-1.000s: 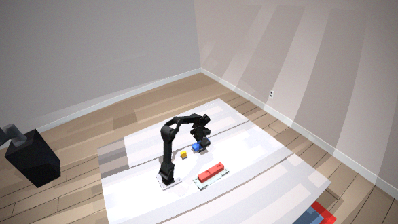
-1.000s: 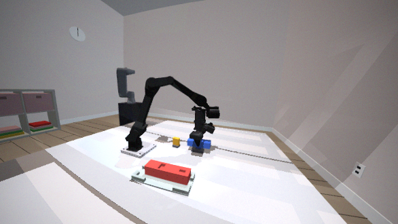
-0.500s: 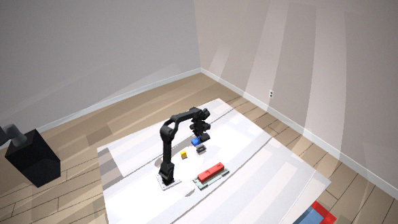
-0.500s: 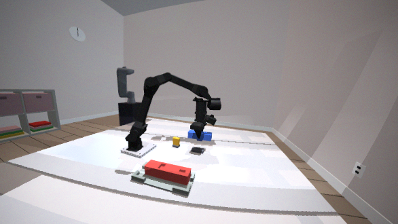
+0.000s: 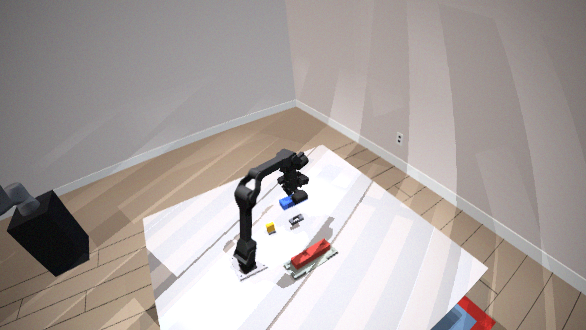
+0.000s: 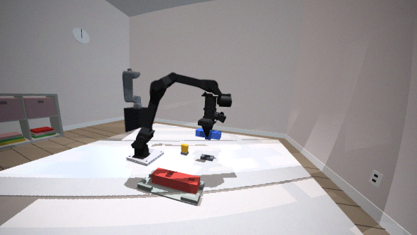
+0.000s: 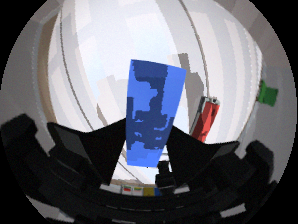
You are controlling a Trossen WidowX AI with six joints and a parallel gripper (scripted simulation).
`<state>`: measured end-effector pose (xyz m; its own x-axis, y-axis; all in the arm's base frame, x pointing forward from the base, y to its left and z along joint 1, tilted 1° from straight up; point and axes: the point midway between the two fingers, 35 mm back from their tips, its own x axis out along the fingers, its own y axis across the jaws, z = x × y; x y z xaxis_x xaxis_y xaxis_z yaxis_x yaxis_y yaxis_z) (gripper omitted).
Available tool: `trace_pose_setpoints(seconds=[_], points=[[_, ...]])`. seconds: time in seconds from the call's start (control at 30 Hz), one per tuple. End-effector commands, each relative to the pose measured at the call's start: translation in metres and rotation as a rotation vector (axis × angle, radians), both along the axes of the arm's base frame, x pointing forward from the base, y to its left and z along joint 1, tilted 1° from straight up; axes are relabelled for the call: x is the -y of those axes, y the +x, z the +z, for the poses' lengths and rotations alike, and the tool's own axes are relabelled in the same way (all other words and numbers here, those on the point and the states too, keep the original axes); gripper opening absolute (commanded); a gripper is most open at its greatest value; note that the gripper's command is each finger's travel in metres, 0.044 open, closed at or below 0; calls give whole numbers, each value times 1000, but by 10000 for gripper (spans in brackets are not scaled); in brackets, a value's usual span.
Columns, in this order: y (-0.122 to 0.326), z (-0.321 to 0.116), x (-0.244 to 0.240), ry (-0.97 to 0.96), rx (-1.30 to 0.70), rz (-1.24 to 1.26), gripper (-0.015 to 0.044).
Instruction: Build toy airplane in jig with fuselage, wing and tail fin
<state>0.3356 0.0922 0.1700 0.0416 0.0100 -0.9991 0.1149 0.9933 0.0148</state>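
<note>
The blue wing (image 5: 286, 202) (image 6: 215, 134) (image 7: 155, 95) is held level in the air. My gripper (image 5: 293, 199) (image 6: 207, 134) (image 7: 147, 121) points down and is shut on the wing's middle; the wing's tab is not visible. The red fuselage (image 5: 311, 254) (image 6: 175, 179) (image 7: 207, 122) lies lengthwise in the pale grey-green cradle (image 5: 332, 253) (image 6: 190, 199) and looks level, with recesses visible on its top. The yellow tail fin (image 5: 270, 227) (image 6: 184, 147) stands upright on a small dark base, nearer the arm than the wing is.
A low dark grey holder (image 5: 296, 219) (image 6: 207, 157) sits on the white table below and in front of the raised wing, with nothing on it. The arm's base plate (image 5: 254, 273) (image 6: 155, 158) stands left of the cradle.
</note>
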Motion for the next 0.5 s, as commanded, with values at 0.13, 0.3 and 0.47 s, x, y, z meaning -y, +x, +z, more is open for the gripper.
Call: trace_pose_setpoints(seconds=[0.13, 0.3, 0.47], points=[[-2, 10, 6, 3, 1, -36, 0], [-3, 8, 22, 5, 0, -123, 0], [-4, 5, 38, 7, -1, -212, 0]])
